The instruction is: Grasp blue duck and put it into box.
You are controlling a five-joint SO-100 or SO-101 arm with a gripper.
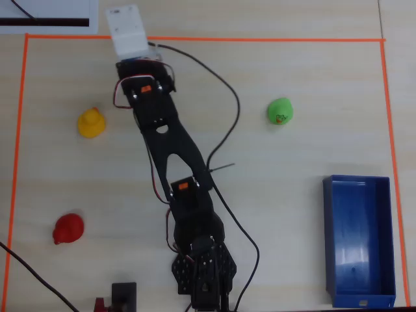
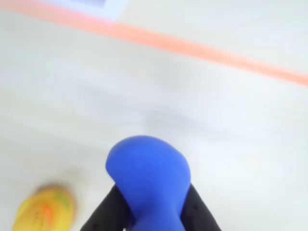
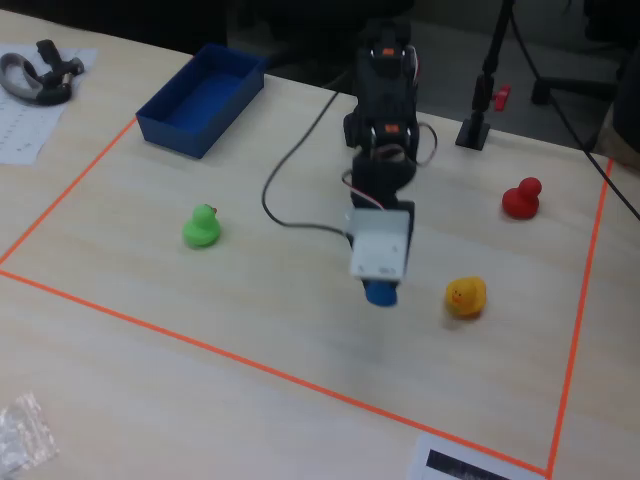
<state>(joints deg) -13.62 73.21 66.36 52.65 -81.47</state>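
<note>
Blue duck (image 2: 148, 180), smooth, rounded rubber, sits pinched between the gripper's (image 2: 151, 211) two black fingers (image 2: 106, 211) in the wrist view, raised just off the pale wood-grain table (image 3: 150, 300) beside the yellow duck (image 3: 466, 296). Far across the orange-taped area, the box (image 3: 202, 98), a thin-walled blue plastic bin, has nothing in it.

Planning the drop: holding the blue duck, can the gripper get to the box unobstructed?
Probably yes. The gripper grips the blue duck; the box is open-topped, with only the green duck standing near the way.
</note>
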